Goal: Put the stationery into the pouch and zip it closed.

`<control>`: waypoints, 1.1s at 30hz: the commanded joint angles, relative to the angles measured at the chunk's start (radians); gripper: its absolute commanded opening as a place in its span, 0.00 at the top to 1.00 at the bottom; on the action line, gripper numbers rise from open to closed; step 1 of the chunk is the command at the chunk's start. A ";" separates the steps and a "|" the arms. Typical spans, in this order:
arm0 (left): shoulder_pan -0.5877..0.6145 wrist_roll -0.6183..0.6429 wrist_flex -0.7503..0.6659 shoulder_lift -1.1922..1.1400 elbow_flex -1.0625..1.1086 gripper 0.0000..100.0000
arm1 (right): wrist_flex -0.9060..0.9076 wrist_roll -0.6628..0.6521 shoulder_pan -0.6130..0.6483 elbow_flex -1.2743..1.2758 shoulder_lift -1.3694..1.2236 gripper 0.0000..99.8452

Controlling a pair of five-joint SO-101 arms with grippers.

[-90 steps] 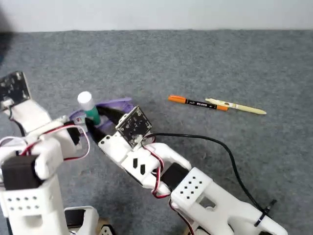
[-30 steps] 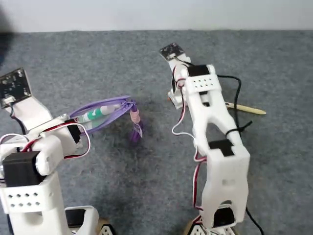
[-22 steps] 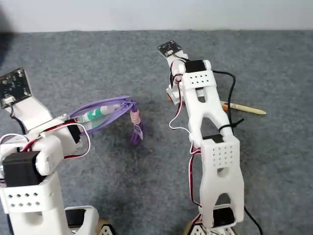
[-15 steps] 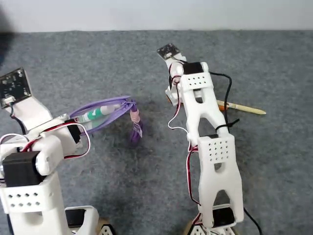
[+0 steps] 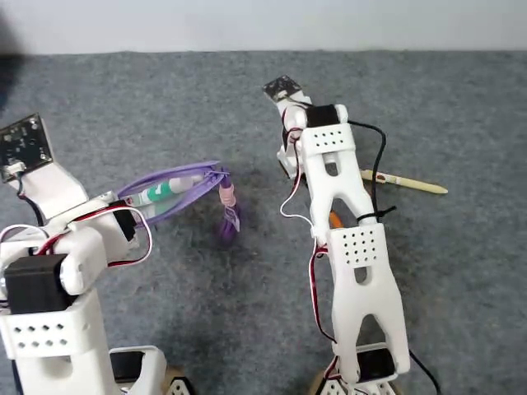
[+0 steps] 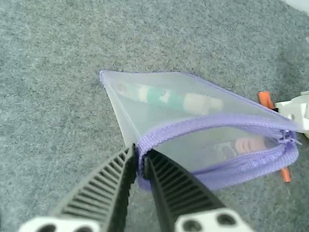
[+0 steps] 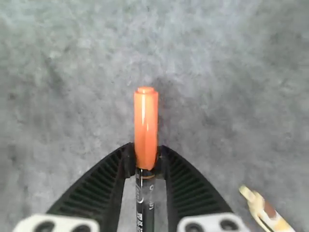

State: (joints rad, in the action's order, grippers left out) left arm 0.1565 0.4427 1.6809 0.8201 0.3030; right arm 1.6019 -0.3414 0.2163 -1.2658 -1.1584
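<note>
Right gripper (image 7: 145, 151) clamps its two black ribbed fingers on the orange-capped pen (image 7: 145, 123), the cap jutting forward past the fingertips over the grey carpet (image 5: 428, 99); whether the pen touches the carpet cannot be told. From the high view the right arm stretches out across the middle of the carpet, with a sliver of orange visible under its forearm. A cream pen (image 5: 405, 182) lies flat on the carpet just beside that arm, its tip near the gripper in the right wrist view but apart from the fingers.

Left gripper (image 6: 139, 155) is pinched shut on one end of the pouch (image 6: 193, 128), holding the edge right at the purple zipper (image 6: 212, 122). The pouch is translucent mesh, its zip undone and its mouth gaping towards the right arm. A glue stick (image 6: 169, 99) with a green band lies lengthwise inside, against the far wall of the pouch. Something pale pink (image 6: 250, 144) shows through the mesh near the zipper's far end; what it is cannot be made out. Pouch and pens are well apart
</note>
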 commanded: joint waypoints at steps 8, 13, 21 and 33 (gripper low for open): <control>0.000 0.006 0.003 -0.002 -0.061 0.99 | 0.197 -0.008 0.004 -0.368 0.028 0.99; 0.002 0.006 0.006 0.002 -0.061 0.99 | 0.200 -0.006 0.018 -0.321 0.147 0.99; 0.002 0.006 0.008 -0.005 -0.056 0.99 | 0.196 0.110 0.091 0.144 0.624 0.99; 0.008 0.006 0.009 0.002 -0.056 0.99 | 0.180 0.399 0.314 0.669 1.199 0.99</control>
State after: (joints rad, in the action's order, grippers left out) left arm 0.1565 0.4427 1.6809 0.8201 0.3030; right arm 1.7538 -0.0100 0.4726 -0.6429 -0.0905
